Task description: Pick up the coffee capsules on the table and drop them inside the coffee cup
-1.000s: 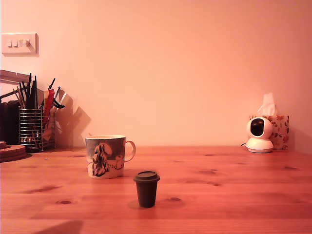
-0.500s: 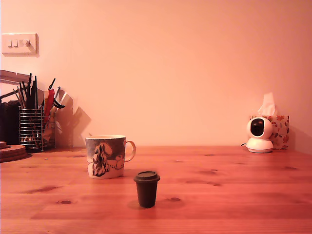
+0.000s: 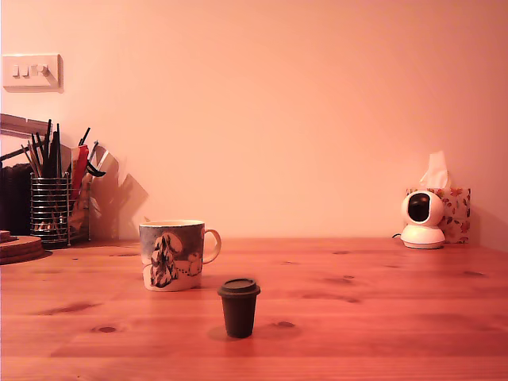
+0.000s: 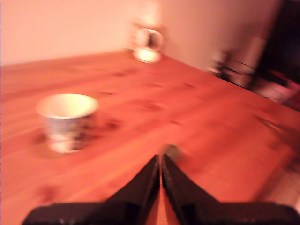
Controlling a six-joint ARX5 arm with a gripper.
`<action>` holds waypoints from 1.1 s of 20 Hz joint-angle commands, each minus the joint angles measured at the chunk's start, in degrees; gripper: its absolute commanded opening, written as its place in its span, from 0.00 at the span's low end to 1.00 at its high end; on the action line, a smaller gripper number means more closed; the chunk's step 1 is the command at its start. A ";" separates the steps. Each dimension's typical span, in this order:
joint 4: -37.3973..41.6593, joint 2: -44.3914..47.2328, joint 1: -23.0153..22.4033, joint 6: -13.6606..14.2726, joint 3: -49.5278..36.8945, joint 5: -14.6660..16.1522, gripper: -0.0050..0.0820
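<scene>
The coffee cup [image 3: 173,254], a mug with a pale handle and a dark shaggy figure on its side, stands upright on the wooden table [image 3: 373,317]. A dark brown coffee capsule [image 3: 239,307] stands in front of it, slightly toward the exterior view's right, apart from the mug. My gripper does not appear in the exterior view. The blurred wrist view shows my gripper [image 4: 160,158] shut, its black fingers meeting with nothing between them. Just beyond the tips is a small blurred blob that is the capsule [image 4: 170,150]. The cup [image 4: 63,133] sits off to one side.
A wire utensil holder [image 3: 49,210] and a round wooden board [image 3: 16,248] stand at the exterior view's far left. A white camera [image 3: 421,220] and a tissue box [image 3: 454,213] sit by the wall at the right.
A dark shadow at the table's front left corner in the exterior view has faded away. Mug and capsule have not moved.
</scene>
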 commanded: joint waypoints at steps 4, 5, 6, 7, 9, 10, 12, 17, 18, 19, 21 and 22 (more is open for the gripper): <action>0.96 11.61 -8.11 4.59 0.24 -3.19 0.04; 1.42 13.92 -10.21 5.95 0.24 -4.28 0.04; 1.77 15.89 -12.33 6.91 0.24 -6.23 0.04; 1.97 17.88 -14.82 7.34 0.24 -8.85 0.04; 2.64 21.51 -19.41 8.96 0.24 -13.38 0.04; 2.69 22.82 -21.77 9.51 0.24 -15.80 0.04; 2.80 24.55 -25.64 10.14 0.24 -19.37 0.04; 3.08 24.55 -27.80 10.27 0.24 -22.99 0.04; 3.30 24.48 -27.80 10.27 0.24 -23.02 0.04; 3.54 24.35 -27.80 10.27 0.24 -22.99 0.04; 5.16 24.06 -27.80 10.19 0.24 -22.99 0.04; 5.92 23.58 -27.76 9.81 0.24 -23.04 0.04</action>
